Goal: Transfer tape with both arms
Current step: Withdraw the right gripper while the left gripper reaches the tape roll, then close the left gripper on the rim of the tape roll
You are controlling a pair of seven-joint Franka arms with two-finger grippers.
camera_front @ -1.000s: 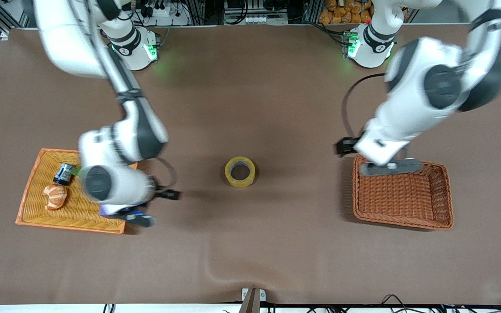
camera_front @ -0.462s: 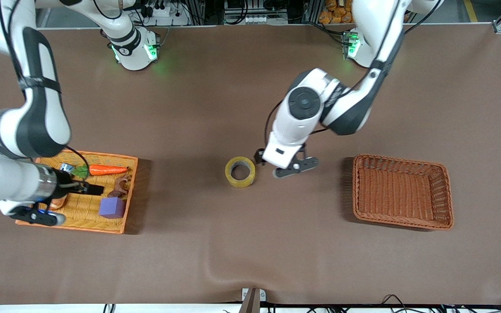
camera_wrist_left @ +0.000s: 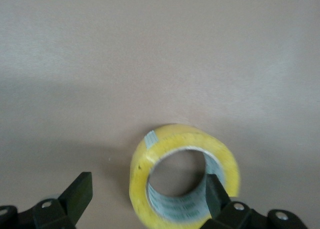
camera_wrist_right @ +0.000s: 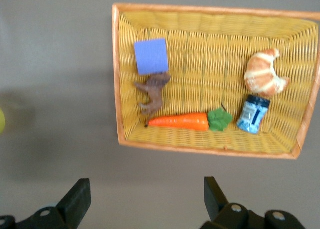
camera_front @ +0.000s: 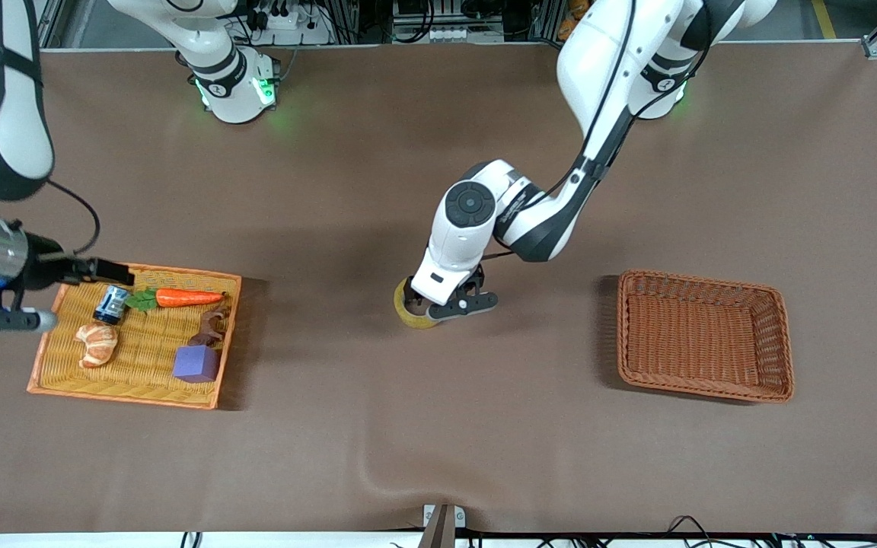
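The tape (camera_front: pixel 406 310), a yellowish ring, lies flat at the middle of the table, partly hidden by my left gripper (camera_front: pixel 454 304). In the left wrist view the tape (camera_wrist_left: pixel 182 176) lies between the fingers. My left gripper (camera_wrist_left: pixel 147 191) is open and low over it, with one fingertip (camera_wrist_left: pixel 215 189) over the hole and the other over the bare table outside the ring. My right gripper (camera_front: pixel 4 320) is open and empty, up in the air by the orange tray's edge at the right arm's end. In its wrist view my right gripper (camera_wrist_right: pixel 145 199) is over bare table.
An orange wicker tray (camera_front: pixel 122 396) holds a blue can (camera_front: pixel 110 304), a carrot (camera_front: pixel 180 297), a croissant (camera_front: pixel 96 342), a purple cube (camera_front: pixel 196 364) and a brown toy. It also shows in the right wrist view (camera_wrist_right: pixel 116 74). A brown wicker basket (camera_front: pixel 701 280) stands at the left arm's end.
My left arm swung from over the brown basket to the tape and came down toward it. My right arm drew back from the tray toward its end of the table.
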